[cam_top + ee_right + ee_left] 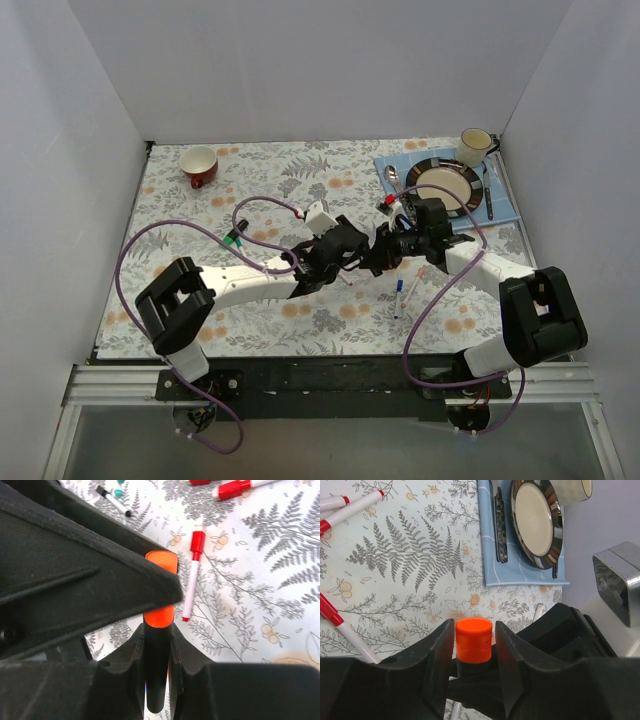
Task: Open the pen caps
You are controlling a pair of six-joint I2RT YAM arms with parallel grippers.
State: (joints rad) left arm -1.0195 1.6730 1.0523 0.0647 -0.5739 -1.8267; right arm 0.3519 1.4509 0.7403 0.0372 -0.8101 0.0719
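Nearest the arm bases, a thin white pen with a blue end (399, 296) lies beside another white pen on the fern-patterned tabletop (165, 215). Just beyond it the two arms meet over the middle of the tabletop, at one thick marker (156, 685) with a black barrel. The right gripper (156, 660) has its jaws pinching that barrel from both sides. The left gripper (474, 652) has its jaws open around the marker's orange cap (474, 640), one finger on each side. In the right wrist view one left finger crosses in front of the cap. The orange plastic sits flush against the top of the barrel, so the cap is on the marker.

On the tabletop beside the held marker lies a white pen with a red cap (191, 580). More red-capped pens (349, 507) lie farther off. A green-capped pen (235, 240) rests well to the left of the grippers.

Toward the far right corner a blue placemat (505, 208) carries a dark-rimmed plate (416, 180). A spoon (392, 177) lies on the plate's left and a knife (488, 198) on its right. A cream mug (476, 147) stands just behind the plate. A red mug (200, 166) stands at the far left.
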